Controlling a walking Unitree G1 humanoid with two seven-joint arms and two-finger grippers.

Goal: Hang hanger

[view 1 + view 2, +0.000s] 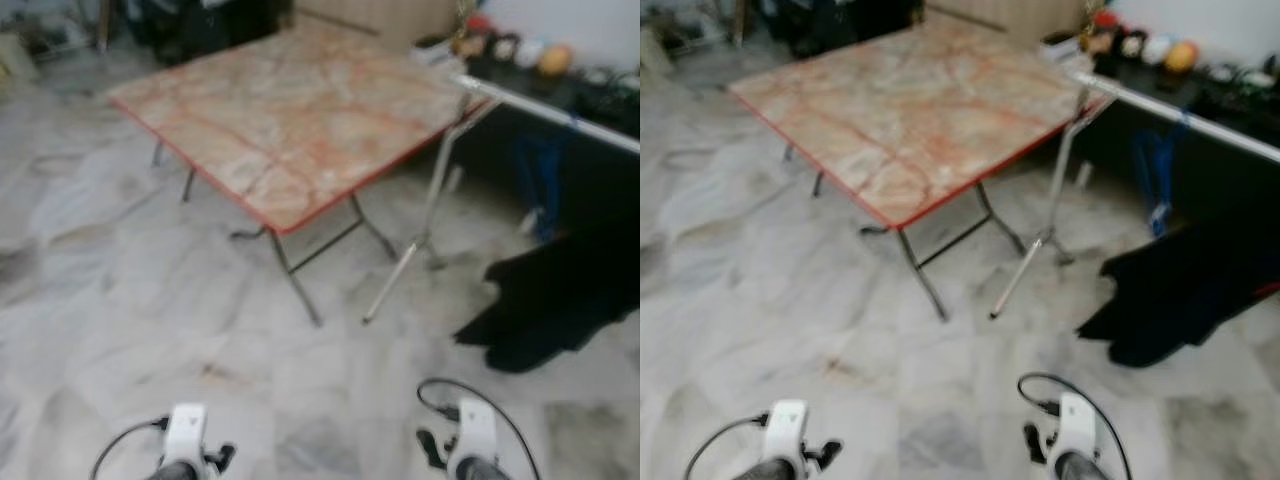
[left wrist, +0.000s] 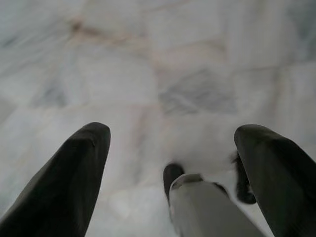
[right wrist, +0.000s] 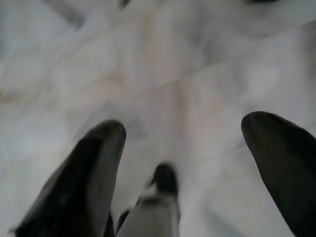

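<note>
Nearest the camera, both arms hang low over the pale marble floor (image 1: 120, 330). The left gripper (image 2: 173, 143) points down at the tiles with its two black fingers (image 2: 74, 173) spread wide and nothing between them; the right gripper (image 3: 182, 143) hangs the same way, its fingers (image 3: 89, 168) parted and empty over the floor. In the head views the white wrists of the left arm (image 1: 187, 440) and right arm (image 1: 472, 440) sit at the bottom edge, each with a black cable looping off it. Farther out, a dark garment (image 1: 550, 300) hangs down toward the floor to the right. Above it, a silver rail (image 1: 560, 115) runs across the upper right on a slanted metal leg (image 1: 415, 250), with something blue (image 1: 1158, 165) hanging beneath it; whether that is the hanger is too blurred to tell. Left of the leg stands a folding counter (image 1: 290, 110) with an orange-veined marble top, a red edge and crossed metal legs. Beyond its far right corner, small colourful objects (image 1: 510, 45) line a dark shelf.
</note>
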